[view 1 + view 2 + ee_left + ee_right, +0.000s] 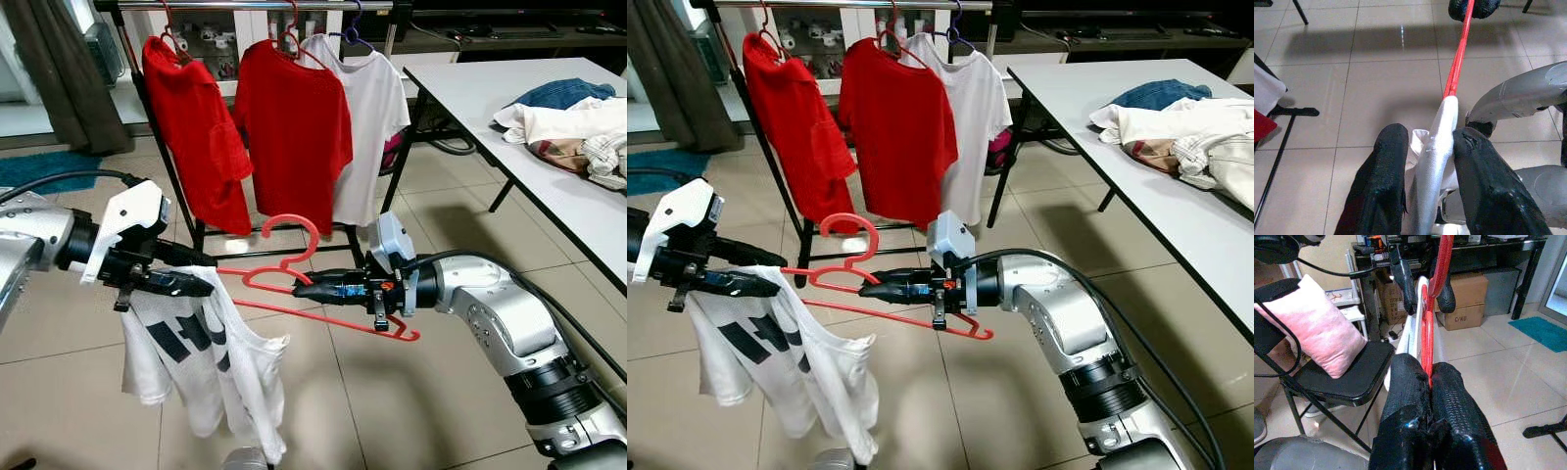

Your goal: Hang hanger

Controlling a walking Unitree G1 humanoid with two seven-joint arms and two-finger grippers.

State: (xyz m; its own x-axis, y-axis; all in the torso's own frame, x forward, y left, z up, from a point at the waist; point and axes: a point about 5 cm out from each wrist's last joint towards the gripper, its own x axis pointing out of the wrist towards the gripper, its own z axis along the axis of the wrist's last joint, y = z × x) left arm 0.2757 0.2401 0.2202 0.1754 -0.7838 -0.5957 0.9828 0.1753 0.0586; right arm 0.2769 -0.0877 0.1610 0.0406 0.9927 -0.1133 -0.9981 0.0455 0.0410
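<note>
My right gripper point(300, 290) pinched the red hanger point(294, 279) near its hook, my left gripper point(201, 286) beside it clamped the hanger's end inside the white shirt point(206, 357), and the rack point(265, 8) stood well beyond both.

White table point(509, 127) bears heaped clothes point(573, 122); folding chair point(1337, 377) holds pink pillow point(1312, 325).

The white T-shirt point(211, 357) covers one arm of the red hanger point(323, 294), and the left gripper point(186, 284) has its fingertips on either side of the cloth. The clothes rail point(245, 6) is cut off at the top edge — the hooks show clearly. The heap of clothes point(573, 122) on the white table point(549, 186) runs past the right edge — separate pieces are hard to tell apart.
</note>
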